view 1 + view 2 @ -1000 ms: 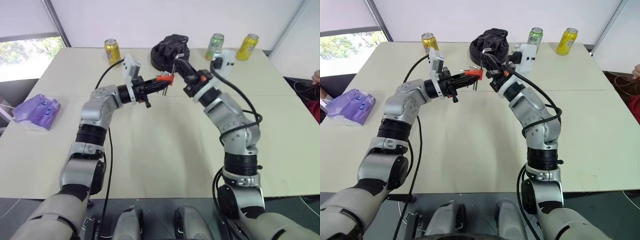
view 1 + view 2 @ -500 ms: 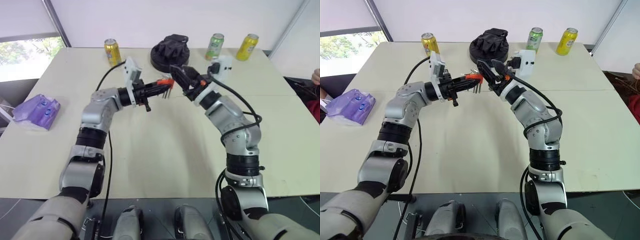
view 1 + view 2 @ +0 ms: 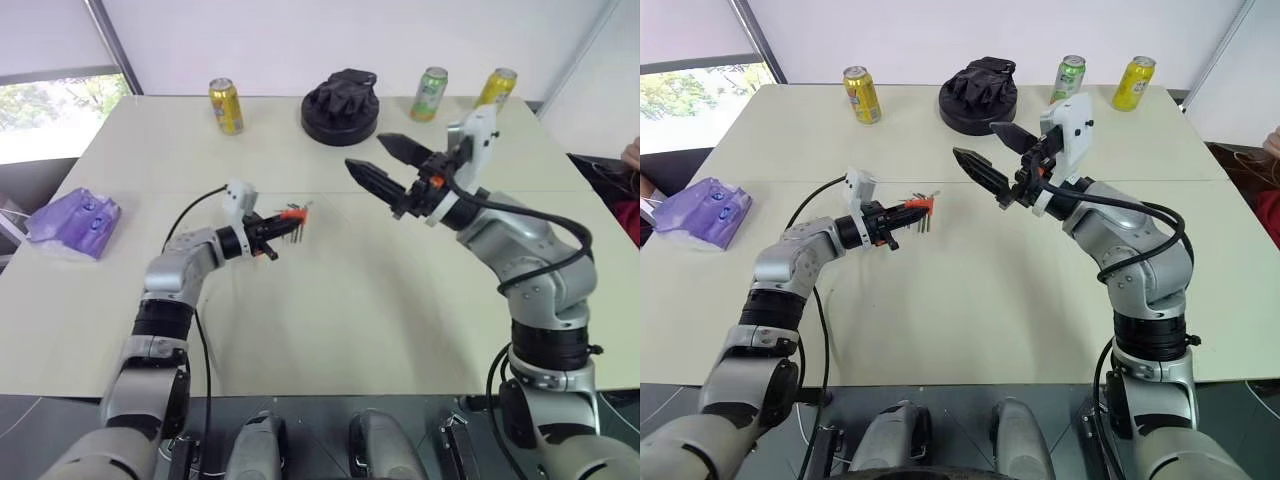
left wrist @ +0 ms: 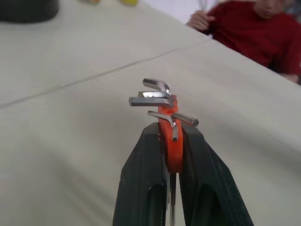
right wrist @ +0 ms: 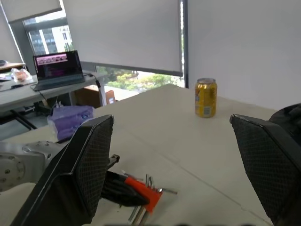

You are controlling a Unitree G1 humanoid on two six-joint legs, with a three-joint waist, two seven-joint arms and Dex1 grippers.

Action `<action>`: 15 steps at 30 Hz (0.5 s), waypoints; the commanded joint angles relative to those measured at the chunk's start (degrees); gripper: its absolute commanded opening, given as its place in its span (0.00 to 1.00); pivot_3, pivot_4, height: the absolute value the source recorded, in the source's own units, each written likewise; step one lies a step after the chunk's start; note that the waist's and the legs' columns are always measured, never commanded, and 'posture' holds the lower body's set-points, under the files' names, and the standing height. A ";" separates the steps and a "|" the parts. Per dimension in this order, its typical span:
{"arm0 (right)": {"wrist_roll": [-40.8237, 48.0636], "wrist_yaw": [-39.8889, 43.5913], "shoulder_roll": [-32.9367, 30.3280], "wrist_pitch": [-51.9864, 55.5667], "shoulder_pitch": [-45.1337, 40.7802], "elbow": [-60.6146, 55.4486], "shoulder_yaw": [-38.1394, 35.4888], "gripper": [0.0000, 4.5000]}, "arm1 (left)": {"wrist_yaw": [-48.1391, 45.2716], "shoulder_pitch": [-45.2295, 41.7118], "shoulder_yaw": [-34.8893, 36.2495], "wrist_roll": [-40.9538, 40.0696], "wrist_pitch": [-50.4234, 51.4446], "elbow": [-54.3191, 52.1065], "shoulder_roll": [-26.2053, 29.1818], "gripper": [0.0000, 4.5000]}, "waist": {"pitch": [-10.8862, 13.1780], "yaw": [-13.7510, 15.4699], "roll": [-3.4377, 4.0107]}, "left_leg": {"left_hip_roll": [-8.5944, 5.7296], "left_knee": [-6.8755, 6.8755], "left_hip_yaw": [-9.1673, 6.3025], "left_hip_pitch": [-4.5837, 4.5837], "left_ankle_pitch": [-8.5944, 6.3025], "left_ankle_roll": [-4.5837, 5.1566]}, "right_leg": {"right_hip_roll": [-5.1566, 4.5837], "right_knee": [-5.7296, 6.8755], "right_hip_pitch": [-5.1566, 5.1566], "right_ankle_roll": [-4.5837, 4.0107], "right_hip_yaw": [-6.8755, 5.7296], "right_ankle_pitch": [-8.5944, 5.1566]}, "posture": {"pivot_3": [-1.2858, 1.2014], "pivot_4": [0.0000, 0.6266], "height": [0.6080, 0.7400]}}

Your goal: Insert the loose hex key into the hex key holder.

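Observation:
My left gripper is shut on the orange-red hex key holder, held low over the middle of the table. In the left wrist view the two black fingers clamp the holder, and several short grey keys stick out of its far end. I cannot tell the loose hex key apart from those keys. My right gripper hangs higher, to the right of the holder and apart from it, open with nothing between its fingers. The right wrist view shows the holder below the open gripper.
Along the far edge of the table stand a yellow can, a black round object, a green can and another yellow can. A purple packet lies at the left. A person in red sits beyond the table.
My right gripper has opened and drawn back to the right, away from the holder. My left gripper has sunk towards the table and moved left, still shut on the holder.

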 commanded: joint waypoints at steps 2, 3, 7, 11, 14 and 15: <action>-1.60 -1.75 3.50 -2.88 -0.27 0.79 0.85 0.92 | 8.03 2.26 3.50 -4.19 9.86 -4.98 -1.99 0.10 | 0.00 0.06 0.00 | -0.02 0.00 -0.02 -0.01 0.00 0.00 | -0.01 -0.01 0.02 0.00 0.00 0.00 | 0.52 0.24 1.00; -1.78 -1.89 4.08 -3.15 -0.15 0.96 1.08 0.92 | 9.49 2.54 3.56 -4.18 11.58 -5.31 -2.03 0.20 | 0.00 0.06 0.00 | -0.02 0.00 -0.02 0.00 0.00 0.00 | -0.01 0.00 0.02 0.00 0.00 0.00 | 0.52 0.24 1.00; -2.13 -2.48 5.75 -3.53 0.30 1.27 1.26 0.92 | 16.23 4.00 5.53 -3.31 14.06 -5.47 -2.27 0.60 | 0.00 0.02 0.00 | -0.02 -0.01 -0.03 0.00 0.00 0.00 | -0.01 -0.01 0.02 0.00 0.00 0.00 | 0.52 0.24 1.00; -2.32 -2.64 5.96 -3.60 0.88 1.49 0.85 0.92 | 20.59 7.21 3.29 2.42 9.89 -6.48 0.34 0.99 | 0.00 -0.08 0.00 | -0.02 -0.02 -0.02 0.03 0.00 -0.01 | -0.01 0.00 0.03 0.00 -0.01 0.00 | 0.52 0.24 1.00; -2.51 -2.72 5.22 -3.35 2.00 0.96 0.34 0.92 | 21.30 10.05 0.35 8.03 3.74 -8.63 4.64 0.99 | -0.01 -0.61 0.00 | 0.01 -0.09 0.07 0.24 0.00 -0.01 | 0.01 0.04 0.06 -0.01 0.02 0.00 | 0.52 0.24 1.00; -2.66 -2.76 4.94 -3.35 2.39 0.87 0.23 0.92 | 21.95 10.32 0.79 8.43 2.70 -8.88 5.34 0.99 | -0.01 -0.61 0.00 | 0.02 -0.18 0.11 0.39 0.00 -0.01 | 0.01 0.09 0.11 -0.02 0.07 0.00 | 0.52 0.24 1.00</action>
